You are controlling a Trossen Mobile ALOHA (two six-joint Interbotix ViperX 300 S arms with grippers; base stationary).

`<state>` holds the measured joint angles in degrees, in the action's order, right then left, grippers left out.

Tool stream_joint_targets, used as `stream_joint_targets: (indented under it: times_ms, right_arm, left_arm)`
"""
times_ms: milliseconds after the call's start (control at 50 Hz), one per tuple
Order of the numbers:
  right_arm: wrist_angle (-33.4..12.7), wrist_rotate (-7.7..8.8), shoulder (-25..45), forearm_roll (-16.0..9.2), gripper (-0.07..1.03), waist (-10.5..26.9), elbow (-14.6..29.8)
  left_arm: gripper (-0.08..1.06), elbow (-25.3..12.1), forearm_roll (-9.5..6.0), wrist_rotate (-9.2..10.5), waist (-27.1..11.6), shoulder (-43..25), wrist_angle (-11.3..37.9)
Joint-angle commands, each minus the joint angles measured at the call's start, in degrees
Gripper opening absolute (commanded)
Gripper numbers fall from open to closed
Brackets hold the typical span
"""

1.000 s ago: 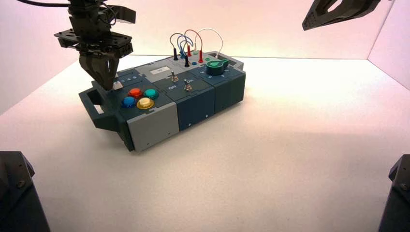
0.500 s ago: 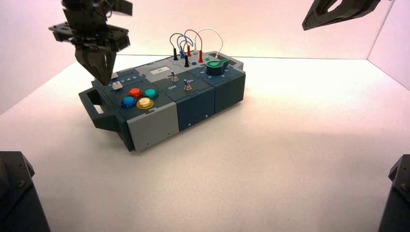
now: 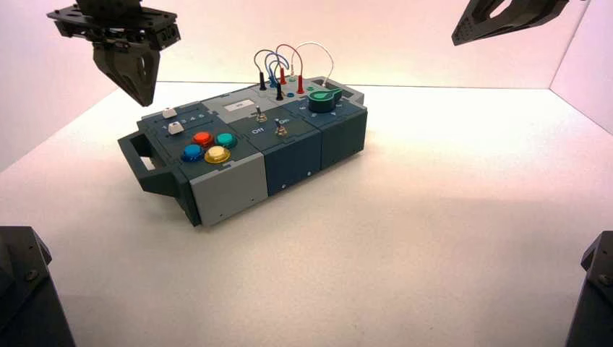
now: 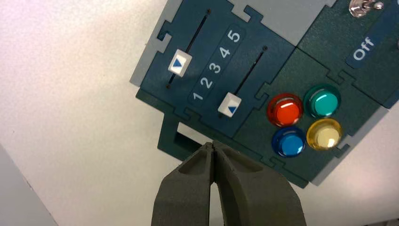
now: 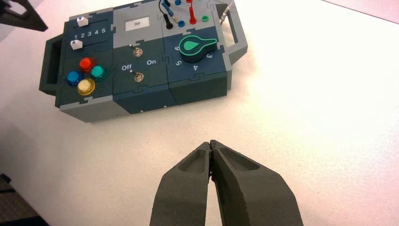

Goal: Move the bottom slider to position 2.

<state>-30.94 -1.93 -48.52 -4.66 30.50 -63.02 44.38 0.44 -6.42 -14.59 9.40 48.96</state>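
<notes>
you have a pale, smooth-looking counter (image 3: 405,238) carrying one long box (image 3: 231,191). you will find the box on the left part of the counter, toward the back, set at a slant: its left end lies nearer the camera, its right end farther off. its front wall is made up of grey and dark blue-green sections. a dark handle (image 3: 155,181) stands out from the left end, and you can see the counter through its opening. a grey handle (image 5: 241,44) is noted at the right end. the counter shows soft shading near the box's left end.
</notes>
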Motion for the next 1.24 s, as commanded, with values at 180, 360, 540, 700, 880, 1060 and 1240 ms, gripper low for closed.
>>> stream_joint_targets:
  times_ms: [180, 360, 540, 700, 880, 1060, 1240]
  right_arm:
    - [0.4, 0.09, 0.0, -0.2, -0.02, -0.1, 2.1]
    - [0.4, 0.09, -0.6, -0.4, -0.02, -0.1, 2.0]
    - [0.4, 0.09, -1.1, -0.4, -0.02, -0.1, 1.9]
    - [0.4, 0.0, -1.0, -0.4, -0.02, -0.1, 1.9]
    - [0.3, 0.0, -0.4, -1.1, -0.02, -0.1, 1.9]
    - [0.3, -0.09, 0.0, -1.1, -0.02, -0.1, 1.8]
    - [0.3, 0.0, 1.1, -1.1, -0.02, -0.1, 2.0]
  left_arm:
    - [-0.03, 1.3, -0.53, 0.09, 0.3, 4.5, 0.7]
    - [-0.03, 1.8, -0.62, 0.09, 0.1, 3.9, 0.4]
    - [-0.03, 1.7, -0.7, 0.09, -1.1, 2.6, 0.3]
    - [-0.03, 2.2, -1.23, 0.88, -2.6, 3.7, 1.4]
    - [-0.03, 4.0, -1.32, 2.37, -3.7, 8.7, 1.1]
    - [-0.03, 6.3, -1.58, 2.46, -3.7, 13.3, 0.1]
    - [-0.03, 6.6, -1.58, 2.46, -4.0, 14.4, -1.1]
